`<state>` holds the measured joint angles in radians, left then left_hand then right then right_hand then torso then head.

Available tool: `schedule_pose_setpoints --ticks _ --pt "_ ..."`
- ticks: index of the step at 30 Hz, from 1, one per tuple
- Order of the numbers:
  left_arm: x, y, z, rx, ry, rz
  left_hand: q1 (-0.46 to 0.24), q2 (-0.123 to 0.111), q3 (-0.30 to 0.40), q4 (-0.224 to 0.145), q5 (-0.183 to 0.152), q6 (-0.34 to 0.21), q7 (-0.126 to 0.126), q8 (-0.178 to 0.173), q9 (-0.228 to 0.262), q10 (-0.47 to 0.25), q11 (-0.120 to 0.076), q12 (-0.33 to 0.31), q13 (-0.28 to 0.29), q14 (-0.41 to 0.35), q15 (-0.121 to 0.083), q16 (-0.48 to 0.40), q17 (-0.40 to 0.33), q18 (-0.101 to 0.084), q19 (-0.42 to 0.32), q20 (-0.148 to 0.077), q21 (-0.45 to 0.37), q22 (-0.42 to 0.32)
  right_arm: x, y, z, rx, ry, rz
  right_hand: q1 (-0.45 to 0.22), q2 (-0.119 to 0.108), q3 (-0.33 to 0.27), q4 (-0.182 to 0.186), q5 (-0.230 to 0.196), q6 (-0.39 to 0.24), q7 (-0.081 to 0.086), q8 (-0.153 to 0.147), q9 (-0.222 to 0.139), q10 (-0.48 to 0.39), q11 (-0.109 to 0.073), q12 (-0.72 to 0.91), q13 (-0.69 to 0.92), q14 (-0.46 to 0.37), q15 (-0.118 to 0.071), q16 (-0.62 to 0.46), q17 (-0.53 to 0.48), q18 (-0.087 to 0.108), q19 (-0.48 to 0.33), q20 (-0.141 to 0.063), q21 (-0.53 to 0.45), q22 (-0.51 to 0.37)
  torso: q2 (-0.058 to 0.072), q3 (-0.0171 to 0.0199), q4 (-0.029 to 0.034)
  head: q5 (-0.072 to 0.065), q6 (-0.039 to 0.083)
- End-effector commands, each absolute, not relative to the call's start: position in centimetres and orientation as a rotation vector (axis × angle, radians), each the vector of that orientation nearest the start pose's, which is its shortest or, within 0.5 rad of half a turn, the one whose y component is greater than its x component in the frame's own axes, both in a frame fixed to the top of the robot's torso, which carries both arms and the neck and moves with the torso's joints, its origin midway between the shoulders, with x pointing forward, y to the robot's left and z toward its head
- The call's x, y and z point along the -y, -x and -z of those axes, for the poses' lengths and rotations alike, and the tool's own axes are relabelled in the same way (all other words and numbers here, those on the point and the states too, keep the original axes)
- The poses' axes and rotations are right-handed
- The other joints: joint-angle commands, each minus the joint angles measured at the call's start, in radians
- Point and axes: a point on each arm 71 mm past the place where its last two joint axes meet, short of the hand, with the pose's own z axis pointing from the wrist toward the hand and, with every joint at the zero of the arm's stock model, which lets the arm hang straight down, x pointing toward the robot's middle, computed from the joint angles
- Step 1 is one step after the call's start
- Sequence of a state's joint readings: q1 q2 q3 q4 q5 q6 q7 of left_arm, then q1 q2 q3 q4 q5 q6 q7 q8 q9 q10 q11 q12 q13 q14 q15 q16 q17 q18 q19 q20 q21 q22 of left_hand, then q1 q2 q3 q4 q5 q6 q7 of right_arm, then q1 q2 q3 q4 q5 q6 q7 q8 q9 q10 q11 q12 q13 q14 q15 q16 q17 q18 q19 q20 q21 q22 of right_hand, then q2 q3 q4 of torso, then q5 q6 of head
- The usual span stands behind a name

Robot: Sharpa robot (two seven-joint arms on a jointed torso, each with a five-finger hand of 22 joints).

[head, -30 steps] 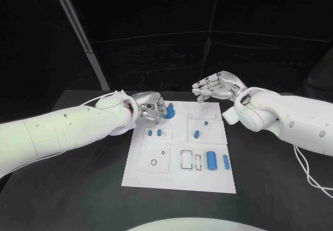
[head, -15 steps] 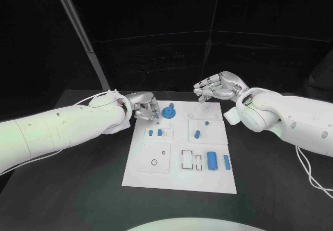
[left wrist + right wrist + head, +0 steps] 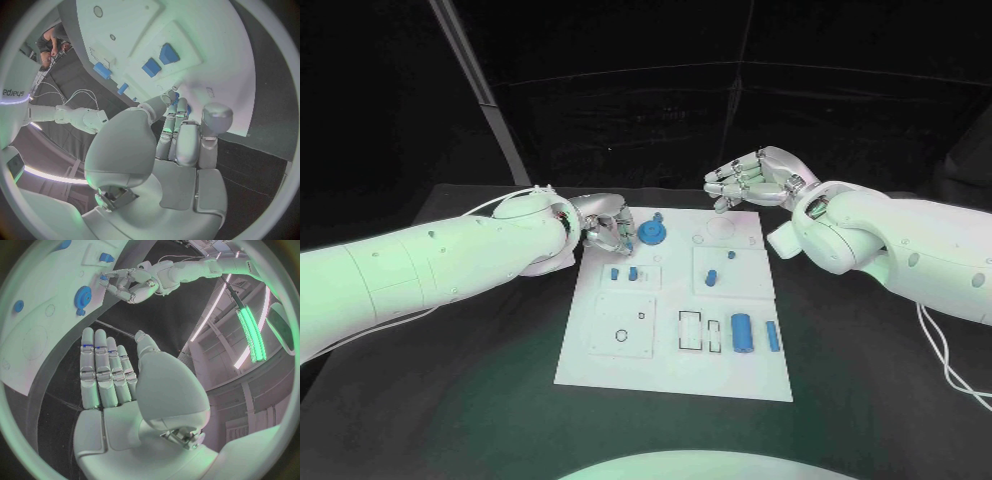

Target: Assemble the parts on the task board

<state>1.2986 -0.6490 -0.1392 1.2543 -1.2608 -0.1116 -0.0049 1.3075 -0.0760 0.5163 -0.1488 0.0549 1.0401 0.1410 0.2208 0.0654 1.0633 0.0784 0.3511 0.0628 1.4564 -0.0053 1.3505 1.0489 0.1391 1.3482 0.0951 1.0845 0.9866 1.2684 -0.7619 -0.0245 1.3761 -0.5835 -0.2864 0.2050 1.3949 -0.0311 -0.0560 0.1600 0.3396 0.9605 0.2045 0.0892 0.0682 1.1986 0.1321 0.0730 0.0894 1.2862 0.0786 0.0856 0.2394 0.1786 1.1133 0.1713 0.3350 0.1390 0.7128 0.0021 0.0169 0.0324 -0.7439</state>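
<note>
The white task board [image 3: 672,355] lies in the middle of the black table. A round blue gear-like part [image 3: 655,233] stands near its far edge, slightly left of the middle, and also appears in the right wrist view [image 3: 82,297]. My left hand [image 3: 604,228] hovers just left of that part with its fingers loosely bent and a small blue part at their tips; the left wrist view shows its fingers [image 3: 181,135] side by side over the board's edge [image 3: 206,55]. My right hand [image 3: 759,178] hangs above the board's far right edge, holding nothing, its fingers [image 3: 106,375] fairly straight.
Two small blue parts [image 3: 625,272] sit in the left panel and two more [image 3: 711,277] in the right one. A thick blue cylinder [image 3: 741,333] and a thinner one [image 3: 772,336] lie near an empty rectangular slot [image 3: 689,331]. A slanted pole [image 3: 480,95] stands behind.
My left hand has drawn back to the left off the blue gear-like part, which stays on the board. My right hand has barely moved.
</note>
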Motion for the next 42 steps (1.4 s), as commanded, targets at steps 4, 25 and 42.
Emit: schedule_pose_setpoints --ticks 4,25,42 --pt "-17.17 -53.2 19.8 -1.916 -0.178 0.694 -0.004 -0.004 0.008 0.0 -0.005 0.008 -0.001 -0.006 0.001 0.008 -0.002 -0.006 0.001 0.002 -0.001 -0.003 -0.001 -0.013 0.003 0.0 -0.004 0.0 20.06 -52.53 14.83 -1.585 -0.52 -1.246 -0.001 0.01 0.0 -0.005 0.001 -0.007 0.0 0.005 0.001 -0.006 0.002 -0.002 -0.002 -0.007 -0.002 -0.004 -0.001 0.004 0.001 0.008 -0.007 -0.001 -0.001 0.0004 0.0017 0.001 -0.002" --pt "-17.24 -53.35 20.19 -1.952 -0.178 0.655 -0.008 -0.009 0.007 -0.002 -0.005 0.011 -0.004 -0.01 0.001 0.014 -0.004 -0.01 0.002 0.0 -0.003 -0.004 -0.006 -0.014 0.002 -0.001 0.0 0.005 20.03 -52.53 14.83 -1.584 -0.52 -1.246 0.0 0.011 0.0 -0.005 0.001 -0.008 0.0 0.006 0.001 -0.007 0.002 -0.002 -0.002 -0.007 -0.002 -0.005 -0.001 0.004 0.001 0.008 -0.008 -0.002 -0.001 0.0001 0.0009 0.001 -0.001" --pt "-16.6 -53.01 20.42 -1.934 -0.192 0.688 -0.01 -0.008 0.009 -0.003 -0.005 0.018 -0.006 -0.012 0.002 0.024 -0.006 -0.015 0.003 0.0 -0.004 -0.002 -0.006 -0.015 0.003 -0.002 0.006 0.015 20.0 -52.54 14.83 -1.585 -0.519 -1.247 -0.001 0.012 0.0 -0.005 0.0 -0.009 0.001 0.006 0.001 -0.007 0.002 -0.001 -0.002 -0.007 -0.002 -0.005 -0.001 0.004 0.001 0.009 -0.009 -0.002 0.0 -0.0004 0.0011 0.0 -0.002"
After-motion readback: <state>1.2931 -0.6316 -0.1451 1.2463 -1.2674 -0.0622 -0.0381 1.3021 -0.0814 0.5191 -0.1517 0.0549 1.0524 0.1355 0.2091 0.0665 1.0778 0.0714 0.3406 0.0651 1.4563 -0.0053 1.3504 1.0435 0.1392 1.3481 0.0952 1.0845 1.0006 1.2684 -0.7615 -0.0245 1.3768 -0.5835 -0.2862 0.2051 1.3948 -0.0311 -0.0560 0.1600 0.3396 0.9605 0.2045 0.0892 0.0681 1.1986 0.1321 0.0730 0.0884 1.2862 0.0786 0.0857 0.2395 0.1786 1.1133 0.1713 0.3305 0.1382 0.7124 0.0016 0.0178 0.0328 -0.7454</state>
